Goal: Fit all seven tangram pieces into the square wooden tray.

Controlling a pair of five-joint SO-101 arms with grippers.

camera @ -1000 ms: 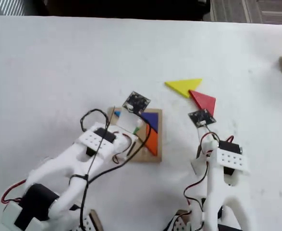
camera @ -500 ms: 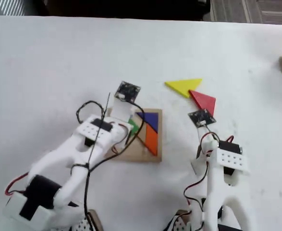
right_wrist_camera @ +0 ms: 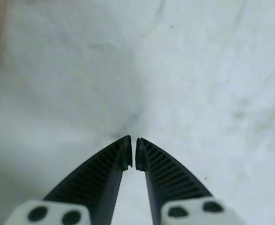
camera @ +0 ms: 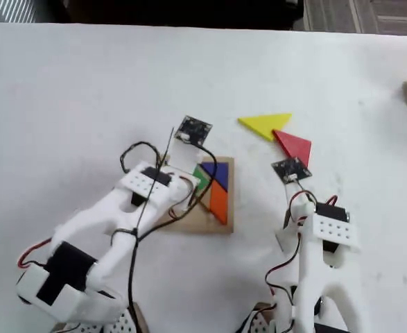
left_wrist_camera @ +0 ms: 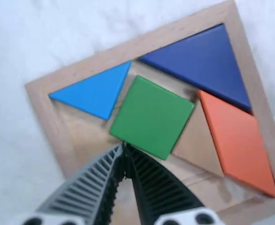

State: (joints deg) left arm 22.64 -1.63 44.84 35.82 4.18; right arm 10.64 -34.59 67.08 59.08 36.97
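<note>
1. Over the last second the left arm has swung back from above the tray (left_wrist_camera: 39, 93) toward its far edge. In the high view the green square (left_wrist_camera: 151, 117) is now more uncovered.
2. The left gripper (left_wrist_camera: 125, 154) is clenched with nothing in it, its tips meeting right at the green square's edge. The square looks released rather than carried.
3. The green square lies inside the tray between the light blue triangle (left_wrist_camera: 92, 91), the dark blue triangle (left_wrist_camera: 200, 61) and the orange piece (left_wrist_camera: 238, 145). It is turned at an angle to the frame, so it may still need a nudge to sit square.
4. The right arm has not moved. The right gripper (right_wrist_camera: 132, 152) is pressed closed and empty above the bare table (camera: 85, 83).
5. The yellow triangle (camera: 264, 125) and the red triangle (camera: 293, 147) lie where they did, corner to corner on the table beyond the tray. With five pieces in the tray, the task looks a little past halfway.
</note>
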